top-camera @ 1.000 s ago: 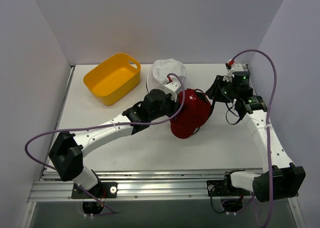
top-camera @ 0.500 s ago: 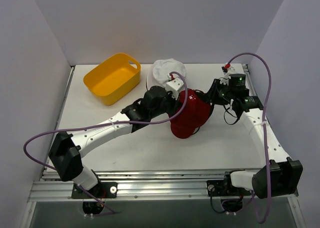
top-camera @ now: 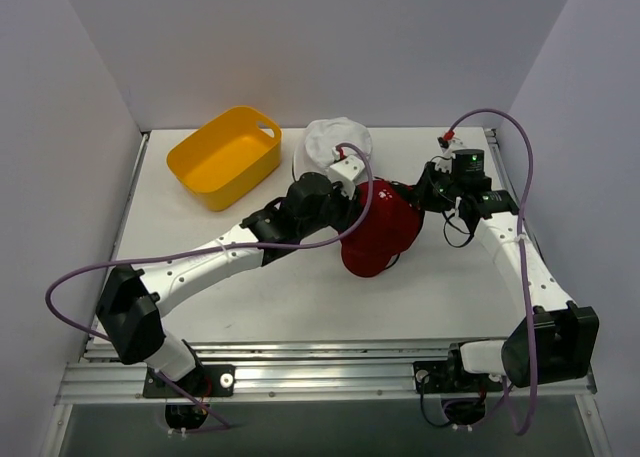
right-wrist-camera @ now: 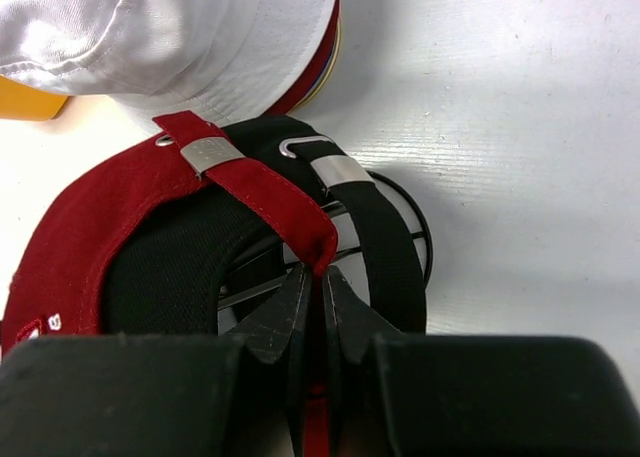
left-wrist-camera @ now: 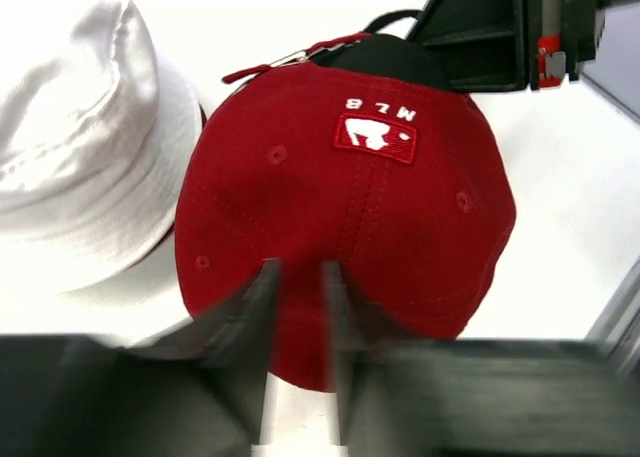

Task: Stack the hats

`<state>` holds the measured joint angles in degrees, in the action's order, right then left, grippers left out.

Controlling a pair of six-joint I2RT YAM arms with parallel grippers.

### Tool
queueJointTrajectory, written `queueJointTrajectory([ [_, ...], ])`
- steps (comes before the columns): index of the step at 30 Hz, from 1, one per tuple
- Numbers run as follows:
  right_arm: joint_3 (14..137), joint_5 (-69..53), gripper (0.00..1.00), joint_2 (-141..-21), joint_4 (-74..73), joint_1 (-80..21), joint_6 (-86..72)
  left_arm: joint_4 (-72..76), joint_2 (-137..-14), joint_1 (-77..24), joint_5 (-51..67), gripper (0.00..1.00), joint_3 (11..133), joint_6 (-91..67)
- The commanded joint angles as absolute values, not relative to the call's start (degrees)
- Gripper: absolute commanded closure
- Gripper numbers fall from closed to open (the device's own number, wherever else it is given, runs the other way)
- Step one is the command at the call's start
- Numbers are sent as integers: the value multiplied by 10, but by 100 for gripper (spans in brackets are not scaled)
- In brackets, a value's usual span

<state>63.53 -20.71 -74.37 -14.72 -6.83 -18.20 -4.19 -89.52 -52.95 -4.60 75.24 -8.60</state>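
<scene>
A red cap [top-camera: 382, 229] with a white logo [left-wrist-camera: 375, 139] sits mid-table on top of a black cap [right-wrist-camera: 160, 267], whose black strap [right-wrist-camera: 370, 227] shows in the right wrist view. My right gripper [right-wrist-camera: 322, 277] is shut on the red cap's back strap [right-wrist-camera: 260, 187], at the cap's right side [top-camera: 420, 192]. My left gripper [left-wrist-camera: 298, 277] is at the cap's opposite edge, jaws a little apart and empty. A white bucket hat [top-camera: 335, 142] lies behind, and a maroon rim [right-wrist-camera: 322, 52] shows beneath it.
A yellow plastic basket [top-camera: 225, 155] stands at the back left. A thin black wire frame [right-wrist-camera: 405, 192] pokes out under the caps. The side walls stand close, the right one near my right arm [top-camera: 520, 267].
My right gripper has moved in a little to the left and shut on the red strap. My left gripper's jaws have parted slightly at the cap's rim.
</scene>
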Motion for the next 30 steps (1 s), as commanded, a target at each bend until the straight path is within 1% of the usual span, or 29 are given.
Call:
queueJointTrajectory([
  [1,653,-186,100,-721,-134,-69,-194,-42,-842,-530,-75,60,750,-101],
  [4,646,-171,100,-697,-125,-68,-206,-40,-815,-527,-63,48,723,-121],
  [10,610,-173,100,-679,-86,-68,-226,-44,-825,-523,-44,35,709,-128],
  [15,609,-174,100,-675,-87,-68,-228,-39,-853,-507,-3,34,722,-118],
  [21,611,-177,100,-675,-89,-68,-224,-37,-888,-502,0,34,737,-116],
  [23,610,-176,100,-673,-89,-68,-223,-38,-903,-500,17,35,744,-117],
  [25,609,-177,100,-671,-88,-69,-223,-35,-915,-499,20,38,748,-117],
  [26,609,-177,100,-671,-88,-69,-223,-33,-918,-499,23,42,749,-117],
  [27,608,-177,100,-671,-88,-68,-222,-30,-921,-498,25,56,751,-117],
  [29,608,-178,100,-669,-89,-69,-221,-35,-928,-498,24,76,763,-115],
  [30,608,-178,100,-668,-89,-69,-220,-42,-931,-498,21,92,766,-114],
])
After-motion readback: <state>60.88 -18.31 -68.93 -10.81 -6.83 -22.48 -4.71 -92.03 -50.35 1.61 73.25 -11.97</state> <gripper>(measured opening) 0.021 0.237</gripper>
